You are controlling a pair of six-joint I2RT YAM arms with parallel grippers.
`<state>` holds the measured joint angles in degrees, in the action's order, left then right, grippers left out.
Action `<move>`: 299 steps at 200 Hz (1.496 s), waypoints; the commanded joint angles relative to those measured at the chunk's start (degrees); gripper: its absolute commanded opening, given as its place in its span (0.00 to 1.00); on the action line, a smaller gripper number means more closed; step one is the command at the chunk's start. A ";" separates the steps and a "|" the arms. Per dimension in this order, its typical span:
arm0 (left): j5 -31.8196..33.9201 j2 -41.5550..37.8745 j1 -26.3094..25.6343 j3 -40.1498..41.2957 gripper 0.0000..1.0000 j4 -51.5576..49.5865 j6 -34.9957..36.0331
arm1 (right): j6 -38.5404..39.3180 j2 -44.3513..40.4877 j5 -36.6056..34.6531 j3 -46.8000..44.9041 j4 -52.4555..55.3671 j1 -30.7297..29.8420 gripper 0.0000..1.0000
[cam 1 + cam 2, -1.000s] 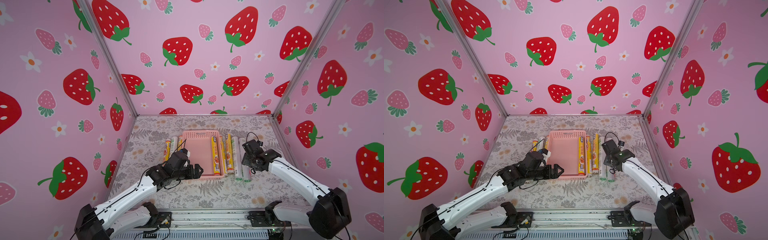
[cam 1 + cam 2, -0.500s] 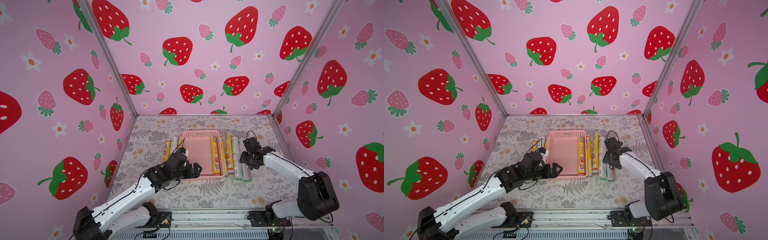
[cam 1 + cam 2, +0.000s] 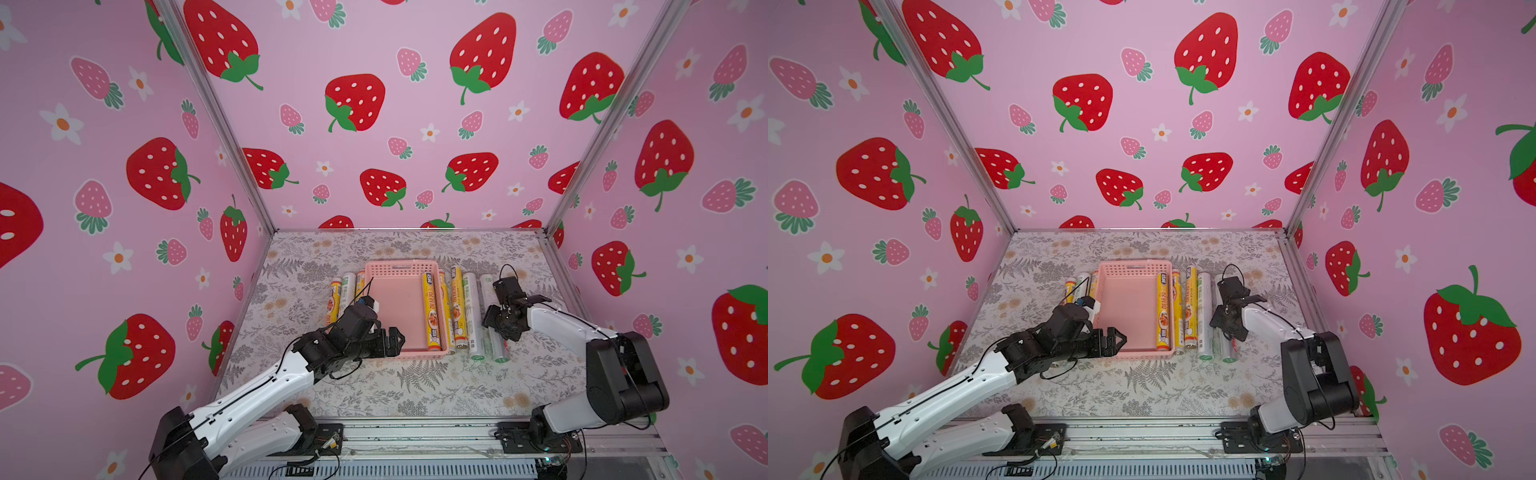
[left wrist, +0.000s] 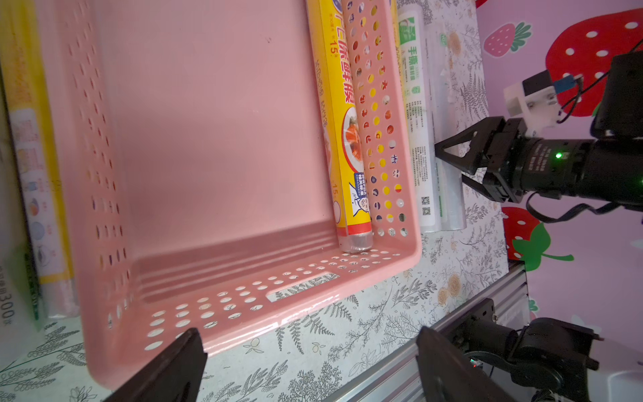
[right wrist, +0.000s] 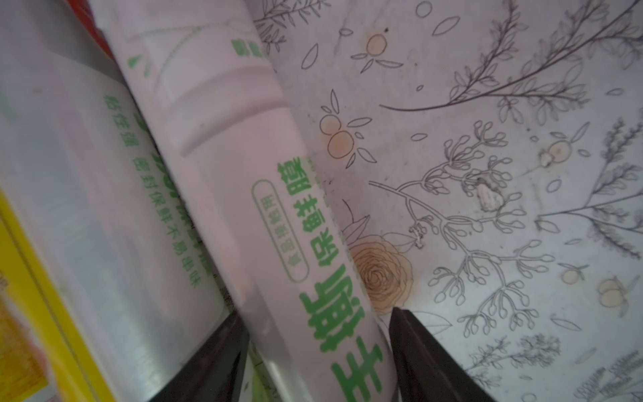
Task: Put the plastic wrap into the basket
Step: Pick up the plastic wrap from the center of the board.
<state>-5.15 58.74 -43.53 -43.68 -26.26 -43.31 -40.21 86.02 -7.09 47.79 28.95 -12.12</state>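
A pale tablecloth (image 3: 415, 386) printed with grey ferns and small orange blossoms is spread flat between pink strawberry-patterned walls (image 3: 124, 166). On it, all the plastic wrap is laid in slim, glossy cylinders parallel to the long sides of the basket (image 3: 399, 268). At the far left a yellow picture-printed roll (image 3: 333, 301) and a white roll (image 3: 348, 291) are set side by side, with a further yellow sliver just against the basket wall. The basket is a shallow rectangle of smooth pink plastic, solid-floored, its walls pierced with rows of round holes. One yellow roll (image 3: 431, 316) is lodged inside, against the right wall. Outside that wall more yellow wrap (image 3: 457, 311) is lined up, then a white-silver roll (image 3: 472, 316) with green lettering, then the outermost roll (image 5: 295, 243) of the same kind.

The left arm is stretched low from its base, and the left gripper (image 3: 394, 341) is tilted down at the basket's near left corner, jaws spread wide around nothing. The right arm is folded with its elbow raised, the forearm sloped down, and the right gripper (image 5: 315, 315) is pointed down astride the outermost roll; its jaws are parted, with a strip of cloth seen between one finger (image 5: 410, 341) and the roll.
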 commanded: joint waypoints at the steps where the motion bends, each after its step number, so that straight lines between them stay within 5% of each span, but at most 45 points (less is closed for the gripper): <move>1: -0.65 1.49 -0.42 -1.79 1.00 1.37 0.87 | 0.65 2.34 0.08 -0.88 0.01 0.77 0.68; 86: 0.63 2.22 -1.24 -5.15 1.00 1.16 2.15 | -0.39 3.74 -3.34 -1.82 -1.16 1.31 0.53; 141: 3.38 -3.74 -1.35 -4.36 1.00 0.33 1.79 | 0.37 -1.69 -4.16 -2.84 -0.73 1.37 0.38; 196: 5.25 -6.45 -0.96 -7.67 1.00 -1.26 4.84 | 0.87 -10.95 -1.42 2.75 7.11 0.67 0.35; 256: -0.67 -1.65 0.27 -14.12 1.00 -0.22 5.96 | -0.82 -12.41 -8.50 20.24 22.02 -12.13 0.37; 299: 0.05 -5.60 3.26 -9.71 1.00 -2.33 5.10 | -4.86 -7.19 -8.49 28.15 21.60 -22.59 0.37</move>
<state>-4.71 56.27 -42.02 -55.35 -27.29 -38.68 -41.95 76.53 -13.67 72.90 49.71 -30.81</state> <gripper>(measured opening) 0.995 0.534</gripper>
